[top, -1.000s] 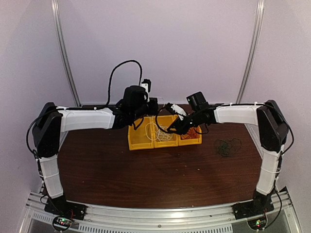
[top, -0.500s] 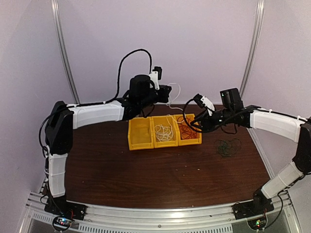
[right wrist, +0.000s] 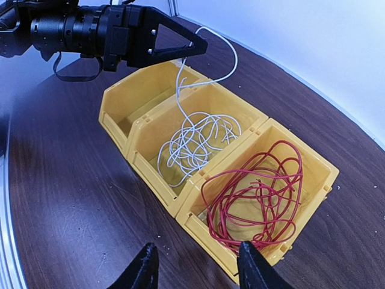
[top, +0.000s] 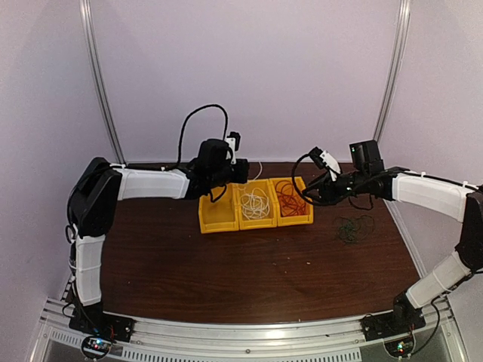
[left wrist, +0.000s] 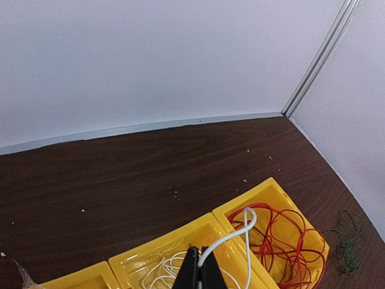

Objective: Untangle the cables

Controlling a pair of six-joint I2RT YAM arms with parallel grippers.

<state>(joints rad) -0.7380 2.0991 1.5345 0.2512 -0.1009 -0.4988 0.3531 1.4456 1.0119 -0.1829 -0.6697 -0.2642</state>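
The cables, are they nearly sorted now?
Partly. The red cable lies by itself in the right bin. The white cable is mostly in the middle bin, one end pinched in the left fingers. Left to do: the dark green cable lies on the table, the left bin empty. The right fingers are open.

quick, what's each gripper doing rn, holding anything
Left gripper: closed, pinching the white cable.
Right gripper: open, holding nothing.
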